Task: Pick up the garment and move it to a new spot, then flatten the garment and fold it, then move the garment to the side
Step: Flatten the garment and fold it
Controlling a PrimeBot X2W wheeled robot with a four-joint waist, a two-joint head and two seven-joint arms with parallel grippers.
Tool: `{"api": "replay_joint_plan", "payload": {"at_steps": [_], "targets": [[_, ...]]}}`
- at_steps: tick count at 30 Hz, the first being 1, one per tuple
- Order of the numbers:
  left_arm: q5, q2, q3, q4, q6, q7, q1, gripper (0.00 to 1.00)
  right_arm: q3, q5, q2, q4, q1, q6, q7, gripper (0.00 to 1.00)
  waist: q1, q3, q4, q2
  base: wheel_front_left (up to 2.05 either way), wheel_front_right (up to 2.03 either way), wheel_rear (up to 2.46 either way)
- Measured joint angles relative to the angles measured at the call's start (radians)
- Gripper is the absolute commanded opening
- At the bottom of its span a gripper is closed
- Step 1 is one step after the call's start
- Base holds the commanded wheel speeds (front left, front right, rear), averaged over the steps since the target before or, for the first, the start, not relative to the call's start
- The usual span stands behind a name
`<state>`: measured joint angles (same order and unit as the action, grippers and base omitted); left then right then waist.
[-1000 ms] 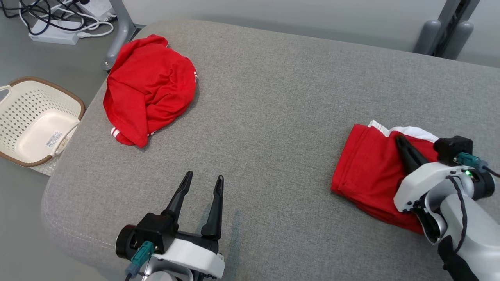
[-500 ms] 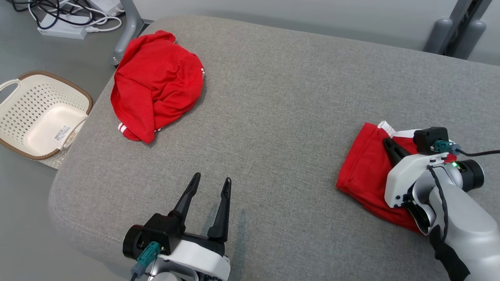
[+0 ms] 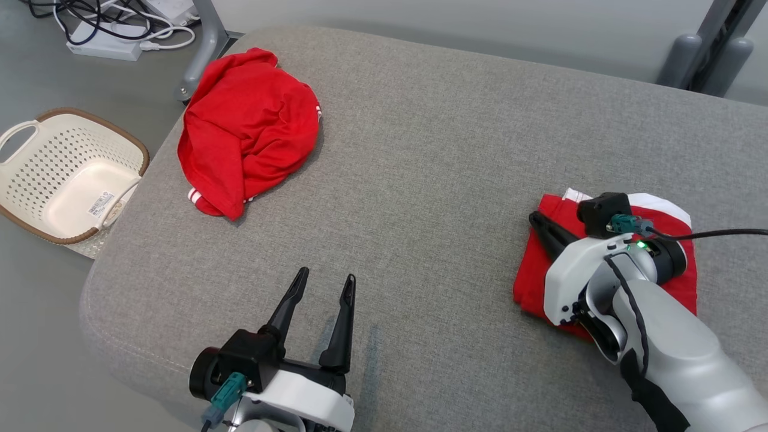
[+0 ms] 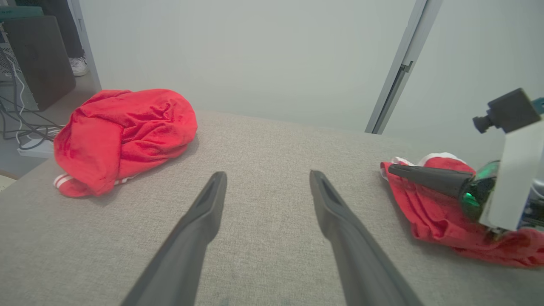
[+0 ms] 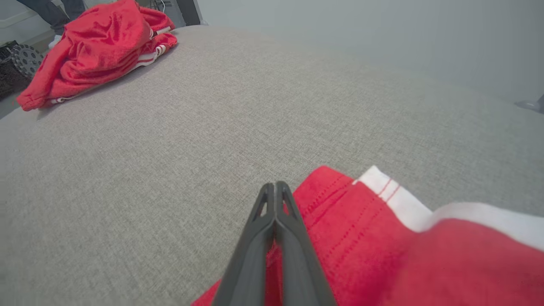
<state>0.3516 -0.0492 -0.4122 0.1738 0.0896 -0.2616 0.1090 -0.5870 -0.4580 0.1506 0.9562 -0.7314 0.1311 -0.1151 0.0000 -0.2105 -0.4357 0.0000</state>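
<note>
Garment [image 3: 531, 282], folded red, lies beneath the right gripper [image 3: 534, 219], fingers pressed together; left gripper [image 3: 326, 275] hovers spread, empty.

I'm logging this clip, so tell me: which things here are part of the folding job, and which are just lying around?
In the job:
folded garment
right end effector, shut, over its edge
cushion underneath

Lying about:
crumpled garment
basket
power strip
</note>
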Motion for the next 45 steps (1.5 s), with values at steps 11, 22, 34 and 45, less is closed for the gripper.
{"api": "replay_joint_plan", "payload": {"at_steps": [11,22,34,45], "targets": [[0.0,0.0,0.011,0.001,0.001,0.0,-0.002,1.0,0.017,-0.094,0.103,-0.07,0.05,0.0,-0.108,0.0,0.0,0.005,0.023,0.0,0.0,0.0,0.0],[-0.005,0.001,0.019,-0.001,-0.001,0.0,0.002,1.0,0.128,-0.026,0.122,0.026,0.102,0.0,-0.13,0.0,0.0,-0.005,0.059,0.0,0.0,0.0,0.0],[-0.012,0.0,0.023,0.004,-0.002,0.0,0.008,1.0,0.169,-0.017,0.093,0.075,0.107,0.0,-0.145,0.0,0.0,-0.002,0.063,0.0,0.0,0.0,0.0],[-0.036,0.0,0.077,-0.008,-0.011,0.0,-0.004,1.0,0.243,-0.014,0.086,-0.116,0.145,0.0,-0.146,0.0,0.0,0.066,0.141,0.0,0.0,0.0,0.0]]}}
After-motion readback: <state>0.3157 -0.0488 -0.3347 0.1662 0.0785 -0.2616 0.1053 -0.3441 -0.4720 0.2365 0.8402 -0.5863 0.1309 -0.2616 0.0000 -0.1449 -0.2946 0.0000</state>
